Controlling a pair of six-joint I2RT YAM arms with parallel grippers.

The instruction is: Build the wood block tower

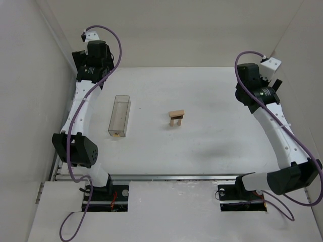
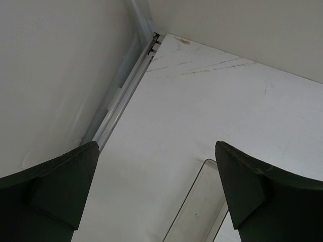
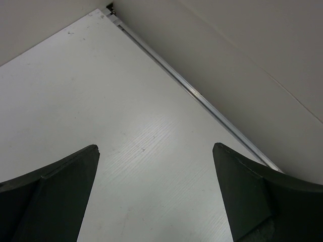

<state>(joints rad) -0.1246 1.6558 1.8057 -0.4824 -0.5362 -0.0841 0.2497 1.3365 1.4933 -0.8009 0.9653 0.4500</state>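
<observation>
The wood block tower (image 1: 176,118) stands near the middle of the table. It is a tiny light-tan arch: two uprights with a flat bar across their tops. It shows in the top view only. My left gripper (image 2: 156,146) is open and empty, held high at the back left of the table (image 1: 94,64), far from the tower. My right gripper (image 3: 155,147) is open and empty, held high at the back right (image 1: 251,83), also far from the tower. Neither gripper touches anything.
A clear plastic rectangular box (image 1: 119,116) lies left of the tower; one end shows in the left wrist view (image 2: 202,206). White walls close in the table on the left, back and right. A metal rail (image 3: 202,103) runs along the wall's foot.
</observation>
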